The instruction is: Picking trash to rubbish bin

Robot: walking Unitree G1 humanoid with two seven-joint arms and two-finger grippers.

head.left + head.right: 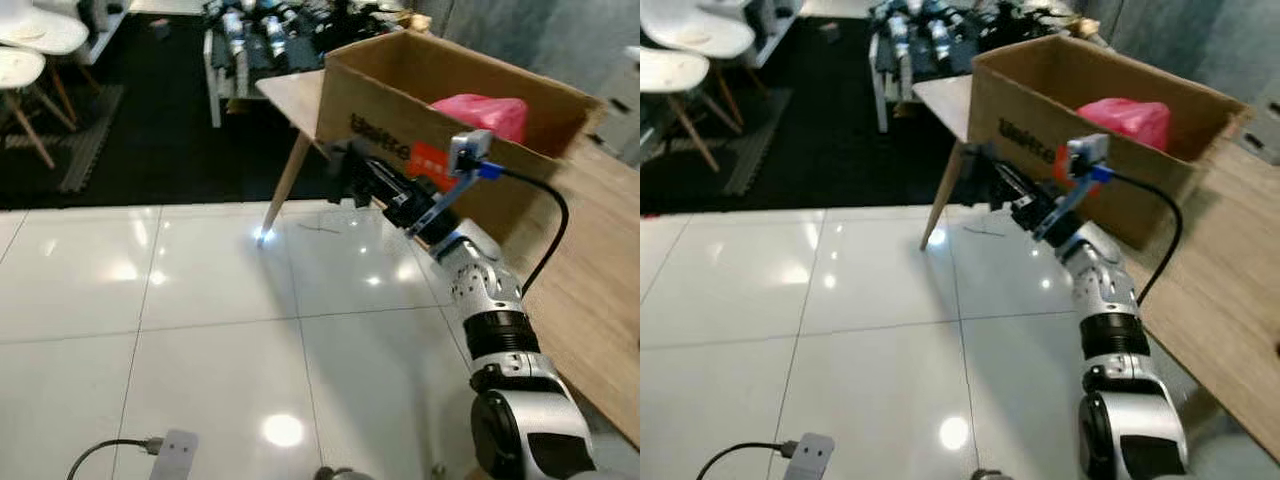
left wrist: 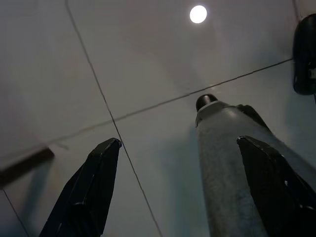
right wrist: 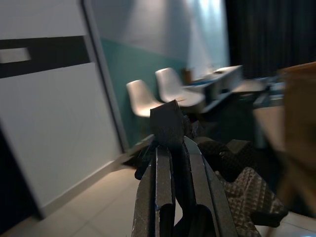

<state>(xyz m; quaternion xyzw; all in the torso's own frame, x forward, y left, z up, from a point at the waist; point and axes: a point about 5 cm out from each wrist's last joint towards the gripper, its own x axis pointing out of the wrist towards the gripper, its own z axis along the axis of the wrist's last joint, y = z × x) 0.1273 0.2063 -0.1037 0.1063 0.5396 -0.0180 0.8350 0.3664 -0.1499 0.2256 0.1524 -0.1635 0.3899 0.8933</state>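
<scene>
White floor tiles (image 1: pixel 200 330) lie nearest, with the left hand (image 2: pixel 173 197) hanging over them, fingers wide apart. Right hand (image 1: pixel 345 175), fingers pressed together on something dark, reaches beside the box (image 1: pixel 400 110) on the table (image 1: pixel 590 290). Pink trash (image 1: pixel 485 112) sits inside the box.

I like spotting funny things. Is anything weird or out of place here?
A pink bag sits in the cardboard box on the wooden table. Nothing looks spilled or broken.
</scene>
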